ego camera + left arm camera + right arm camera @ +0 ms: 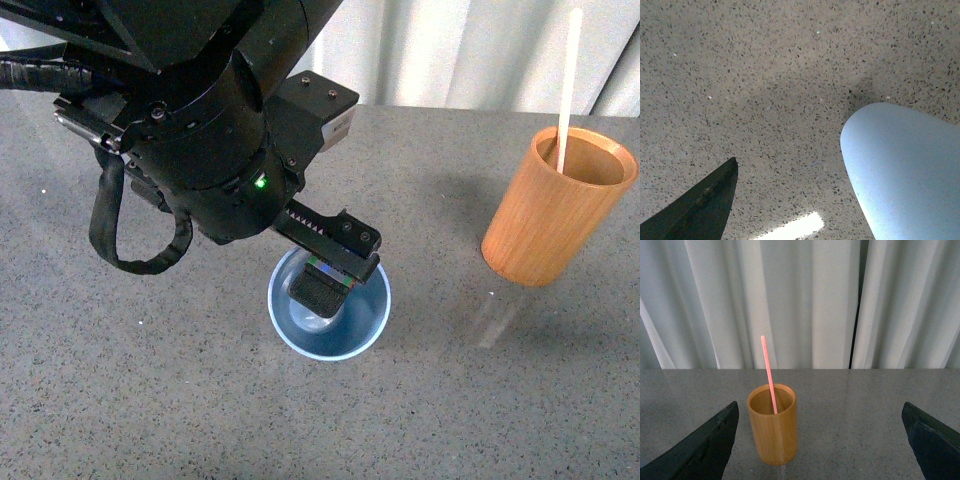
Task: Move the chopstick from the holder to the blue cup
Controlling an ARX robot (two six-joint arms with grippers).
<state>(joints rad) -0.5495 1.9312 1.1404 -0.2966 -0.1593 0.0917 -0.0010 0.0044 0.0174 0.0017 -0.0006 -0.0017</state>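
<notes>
Grey speckled worktop (150,400) w/ blue cup (357,325) near centre & orange-brown holder (545,225) well apart to its right, holder upright, cup on its side.

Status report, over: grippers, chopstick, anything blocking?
Left gripper open, one finger inside blue cup. Right gripper open, empty, facing holder. Chopstick leaning in holder, not yet grasped. Left arm over the cup mouth.

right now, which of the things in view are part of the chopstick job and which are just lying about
Part of the job:
chopstick, standing in the holder
holder
blue cup

Just there:
grey speckled table
white curtain behind it
</notes>
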